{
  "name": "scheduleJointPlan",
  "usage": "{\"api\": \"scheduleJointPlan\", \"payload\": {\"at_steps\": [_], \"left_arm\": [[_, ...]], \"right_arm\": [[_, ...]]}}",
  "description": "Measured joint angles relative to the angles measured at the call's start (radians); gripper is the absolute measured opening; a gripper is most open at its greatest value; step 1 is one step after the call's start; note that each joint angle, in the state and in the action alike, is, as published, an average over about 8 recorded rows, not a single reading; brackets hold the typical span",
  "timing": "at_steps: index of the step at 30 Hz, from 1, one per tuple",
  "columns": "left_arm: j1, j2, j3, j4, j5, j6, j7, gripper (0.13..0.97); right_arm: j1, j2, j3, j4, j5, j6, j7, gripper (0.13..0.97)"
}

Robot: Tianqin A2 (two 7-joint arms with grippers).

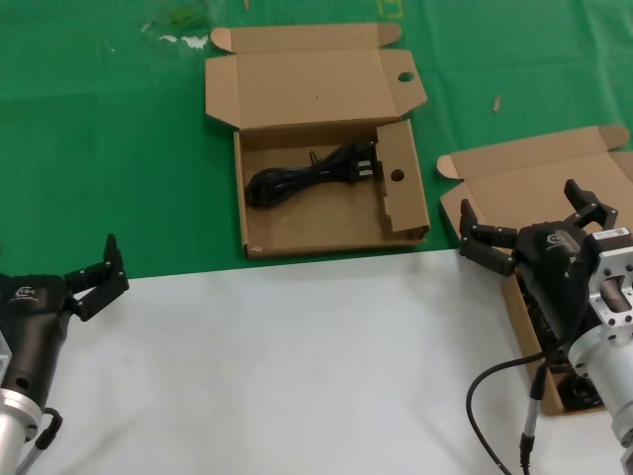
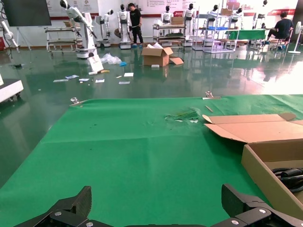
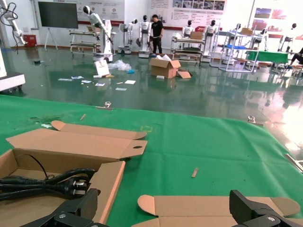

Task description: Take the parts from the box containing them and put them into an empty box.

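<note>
A black power cord (image 1: 309, 176) lies coiled inside the punched-hole cardboard box (image 1: 326, 233) on the green table cover (image 1: 99, 148), its stepped side flap (image 1: 401, 178) standing beside the plug end. The right gripper (image 1: 534, 230) hovers, fingers spread and empty, over the plain-lidded box (image 1: 524, 163) at the table's right, hiding most of its inside. The left gripper (image 1: 99, 272), also spread, waits low over the white sheet (image 1: 297, 366). A black robot cable (image 1: 495, 396) loops nearby.

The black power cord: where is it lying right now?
In the head view, the black power cord lies inside the holed-flap box at centre on the green cloth, toward its back wall, between and beyond the two claws.
</note>
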Motion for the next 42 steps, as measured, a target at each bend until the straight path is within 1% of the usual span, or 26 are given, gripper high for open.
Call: {"api": "scheduleJointPlan", "payload": {"at_steps": [42], "left_arm": [[0.0,0.0,0.0,0.0,0.0,0.0,0.0,0.966]], "right_arm": [[0.0,0.0,0.0,0.0,0.0,0.0,0.0,0.966]]}}
